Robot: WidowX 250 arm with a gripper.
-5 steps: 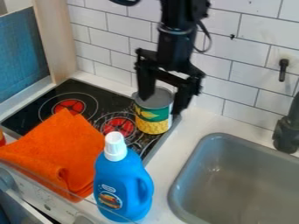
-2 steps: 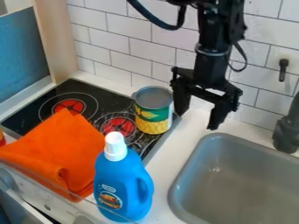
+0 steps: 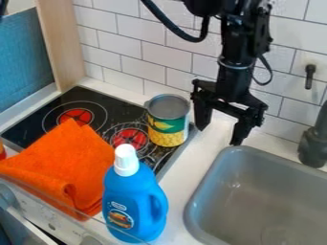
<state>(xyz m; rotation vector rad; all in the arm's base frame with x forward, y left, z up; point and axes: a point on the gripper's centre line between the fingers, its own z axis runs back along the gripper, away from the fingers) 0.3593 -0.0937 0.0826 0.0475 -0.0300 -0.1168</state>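
My gripper point(image 3: 218, 136) hangs open over the strip of counter between the stove and the sink, with nothing between its fingers. Just left of its left finger, a can point(image 3: 168, 125) with a green and yellow label stands upright on the stove's back right corner. An orange cloth point(image 3: 64, 165) lies folded over the front left of the stove. At the front, a blue bottle point(image 3: 135, 203) with a white cap stands upright beside the cloth.
The black stove top point(image 3: 48, 106) has red burner marks. A grey sink point(image 3: 268, 191) is at the right, with a dark faucet point(image 3: 313, 143) at its back edge. A white tiled wall point(image 3: 144, 52) runs behind the counter.
From above the can, my gripper has moved right, over the counter by the sink. The can, cloth and bottle have stayed put.
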